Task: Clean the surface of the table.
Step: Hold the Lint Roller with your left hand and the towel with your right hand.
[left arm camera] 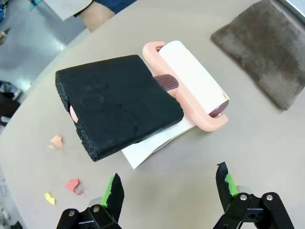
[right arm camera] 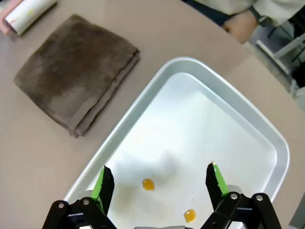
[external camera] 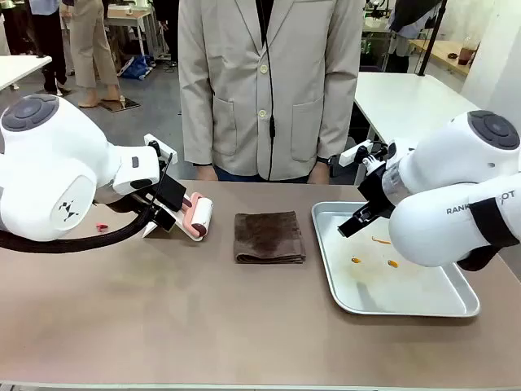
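You have one lint roller (left arm camera: 190,76), one black foam block (left arm camera: 119,105), one brown towel (external camera: 269,237), one metal tray (external camera: 423,289), three orange spots (external camera: 356,261), three scraps (left arm camera: 72,185).

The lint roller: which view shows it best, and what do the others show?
The left wrist view: the lint roller lies close, white roll and pink frame plain, a black foam block covering its handle. The front view shows it small; the right wrist view catches just one end at a corner.

A brown towel (external camera: 269,237) lies between a pink lint roller (external camera: 198,217) and a metal tray (external camera: 415,289). Orange drops (external camera: 356,261) spot it.
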`<state>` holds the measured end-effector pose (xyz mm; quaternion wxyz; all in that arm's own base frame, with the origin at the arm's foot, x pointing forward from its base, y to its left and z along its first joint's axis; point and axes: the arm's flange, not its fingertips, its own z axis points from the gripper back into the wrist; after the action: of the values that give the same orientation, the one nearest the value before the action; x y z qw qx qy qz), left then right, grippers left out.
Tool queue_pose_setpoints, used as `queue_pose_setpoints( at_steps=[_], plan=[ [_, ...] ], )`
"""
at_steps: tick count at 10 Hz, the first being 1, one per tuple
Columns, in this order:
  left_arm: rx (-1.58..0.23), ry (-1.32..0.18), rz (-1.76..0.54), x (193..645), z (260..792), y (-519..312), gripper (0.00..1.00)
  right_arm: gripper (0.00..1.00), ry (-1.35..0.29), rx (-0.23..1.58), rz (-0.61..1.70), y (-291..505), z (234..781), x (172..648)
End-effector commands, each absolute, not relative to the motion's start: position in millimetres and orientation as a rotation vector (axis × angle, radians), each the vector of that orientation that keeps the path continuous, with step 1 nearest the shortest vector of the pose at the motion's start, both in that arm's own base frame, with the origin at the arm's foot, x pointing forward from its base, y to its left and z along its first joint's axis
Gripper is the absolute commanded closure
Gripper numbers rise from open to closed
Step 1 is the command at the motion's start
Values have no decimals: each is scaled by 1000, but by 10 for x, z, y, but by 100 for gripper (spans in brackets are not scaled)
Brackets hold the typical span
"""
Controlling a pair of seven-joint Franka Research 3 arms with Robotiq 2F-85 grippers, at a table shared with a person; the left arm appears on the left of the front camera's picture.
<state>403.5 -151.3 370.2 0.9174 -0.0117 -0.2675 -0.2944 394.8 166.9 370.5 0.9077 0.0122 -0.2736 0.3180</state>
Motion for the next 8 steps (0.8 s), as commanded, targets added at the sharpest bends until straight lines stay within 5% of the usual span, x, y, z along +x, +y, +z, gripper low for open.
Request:
queue_pose_setpoints(
  at_steps=[1,8],
  plan=[
    [-24,-550,-606,4034,3702,-1513,0,0,-565,25,656,1669,3707,3949],
    [-24,-550,-606,4034,3702,-1513,0,0,-565,25,656,1669,3707,3949]
  ],
)
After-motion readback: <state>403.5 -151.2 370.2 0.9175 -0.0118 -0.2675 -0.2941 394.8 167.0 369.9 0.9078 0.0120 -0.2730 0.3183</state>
